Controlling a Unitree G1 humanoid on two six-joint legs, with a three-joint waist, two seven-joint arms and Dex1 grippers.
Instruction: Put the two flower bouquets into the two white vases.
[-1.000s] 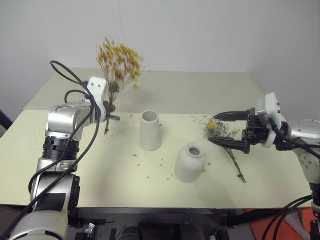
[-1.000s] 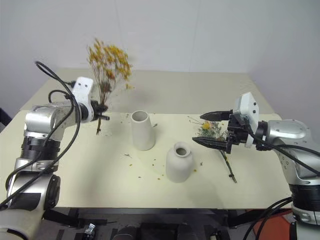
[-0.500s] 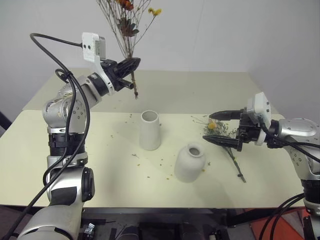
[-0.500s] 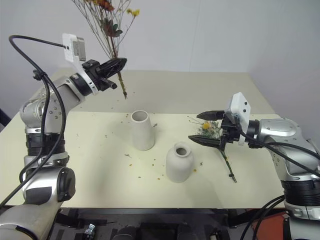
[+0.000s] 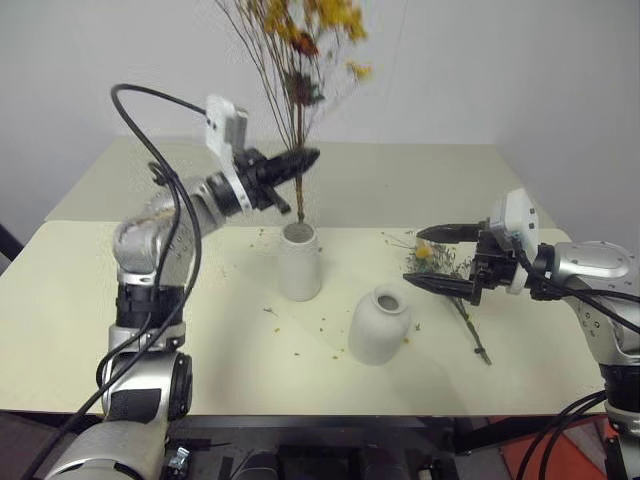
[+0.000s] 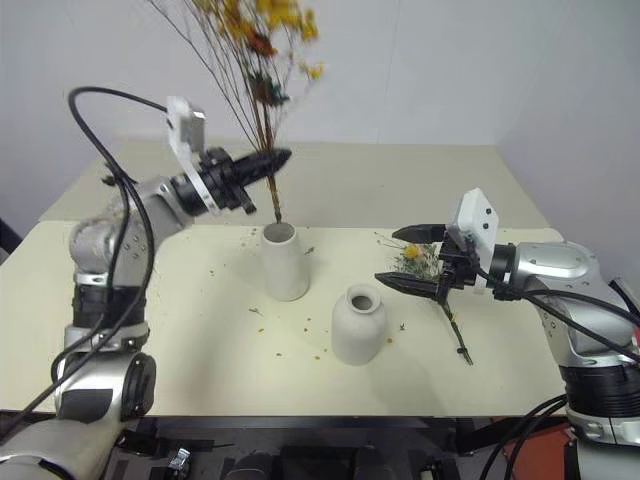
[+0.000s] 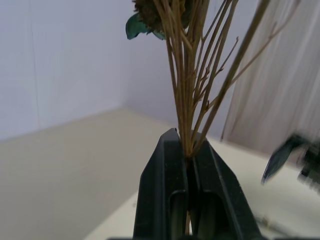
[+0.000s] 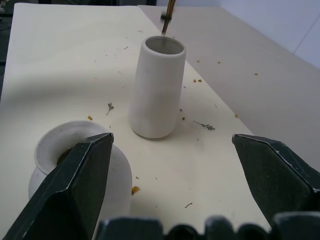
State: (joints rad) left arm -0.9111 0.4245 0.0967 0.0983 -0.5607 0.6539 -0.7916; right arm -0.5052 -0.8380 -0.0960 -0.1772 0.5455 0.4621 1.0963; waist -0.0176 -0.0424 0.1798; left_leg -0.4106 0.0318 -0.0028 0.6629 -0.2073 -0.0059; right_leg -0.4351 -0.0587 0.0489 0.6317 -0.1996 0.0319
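No writing or labels can be read. On the cream bench, the left end effector, clamped on the yellow-orange dried bouquet, has carried it right, above the taller tapered white vase. The right end effector stays wide over the grey-green sprig bouquet, beside the rounded white vase.

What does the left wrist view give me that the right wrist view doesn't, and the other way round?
Left wrist view alone: the left fingers shut on the yellow bouquet, stems upright. Right wrist view alone: the tall vase and short vase between the open right fingers, with crumbs on the table. Both: the bouquet's stems, whose tips hang just above the tall vase's mouth.
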